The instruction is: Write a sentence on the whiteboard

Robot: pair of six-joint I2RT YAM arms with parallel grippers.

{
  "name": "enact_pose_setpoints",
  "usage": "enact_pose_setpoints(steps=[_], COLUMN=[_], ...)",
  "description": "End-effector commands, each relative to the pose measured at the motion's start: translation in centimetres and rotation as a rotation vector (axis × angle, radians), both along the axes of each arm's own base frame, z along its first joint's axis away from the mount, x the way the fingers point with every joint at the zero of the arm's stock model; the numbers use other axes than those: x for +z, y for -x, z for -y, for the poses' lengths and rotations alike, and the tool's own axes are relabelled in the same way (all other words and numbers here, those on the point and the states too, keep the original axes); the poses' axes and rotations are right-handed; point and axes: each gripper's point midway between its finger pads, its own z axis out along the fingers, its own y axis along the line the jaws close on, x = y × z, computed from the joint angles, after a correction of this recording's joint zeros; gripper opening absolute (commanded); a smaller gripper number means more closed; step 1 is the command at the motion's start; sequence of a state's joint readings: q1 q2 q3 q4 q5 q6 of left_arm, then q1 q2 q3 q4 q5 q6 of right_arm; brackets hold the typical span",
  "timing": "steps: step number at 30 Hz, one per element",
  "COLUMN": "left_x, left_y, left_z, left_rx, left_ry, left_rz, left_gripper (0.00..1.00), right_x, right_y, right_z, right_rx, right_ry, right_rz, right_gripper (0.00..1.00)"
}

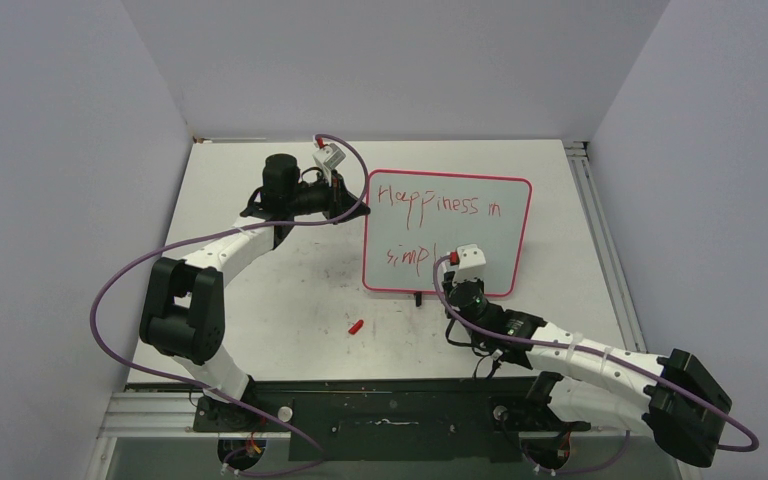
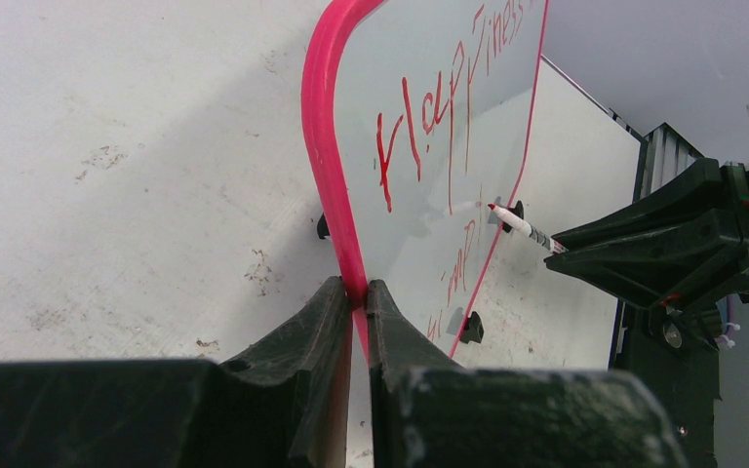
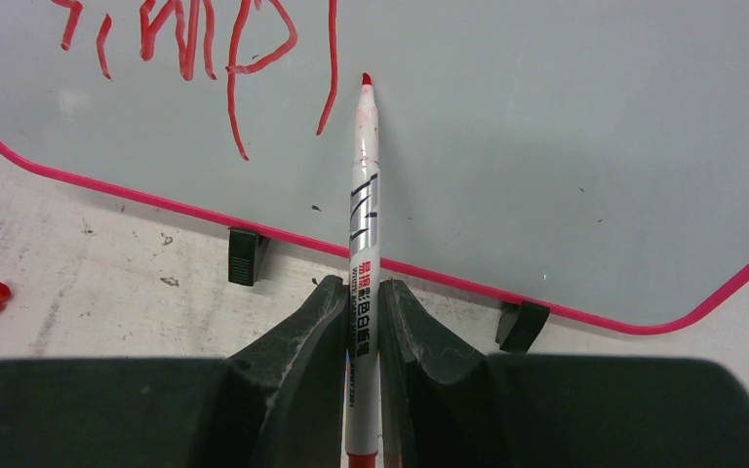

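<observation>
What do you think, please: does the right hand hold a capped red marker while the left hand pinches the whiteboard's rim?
Not quite: the right wrist view shows the red marker in the right hand uncapped, its tip bare. The left hand does pinch the whiteboard by its rim.

The sentence stands in red handwriting on the whiteboard, in two lines. The upper line reads "Happiness in". The lower reads "simpl", its last letter a bare upright stroke. The right wrist view shows "simpl" close up, the letter tops cut by the frame's edge. The left wrist view catches "Happiness" at a steep slant. The marker carries red characters and a line of small black print along its barrel, too small to read surely.
</observation>
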State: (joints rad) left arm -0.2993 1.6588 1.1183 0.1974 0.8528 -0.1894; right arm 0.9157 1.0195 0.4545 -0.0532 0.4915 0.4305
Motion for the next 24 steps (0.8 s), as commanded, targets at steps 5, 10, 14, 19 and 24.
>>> enact_pose_setpoints(steps=[5, 10, 14, 19, 24], left_x=[4.1, 4.2, 4.3, 4.2, 4.1], left_y=[0.3, 0.3, 0.3, 0.3, 0.3], left_z=[0.1, 0.1, 0.1, 0.1, 0.1], left_rx=[-0.032, -0.033, -0.033, -0.032, -0.031], left_ry=[0.042, 0.044, 0.045, 0.045, 0.044], left_rz=[0.121, 0.121, 0.124, 0.122, 0.122], left_gripper=[0.0, 0.0, 0.0, 0.0, 0.0], right_x=[0.1, -1.1, -1.9, -1.8, 0.5], right_y=[-0.2, 0.6, 1.1, 1.3, 0.7], right_z=[-0.4, -0.2, 0.0, 0.1, -0.6], right_rx=[-0.022, -0.026, -0.03, -0.029, -0.007], right_ry=[-0.046, -0.066, -0.072, -0.079, -0.101], right_rz=[-0.013, -0.053, -0.077, -0.078, -0.021], right_gripper=[0.05, 0.05, 0.05, 0.05, 0.05])
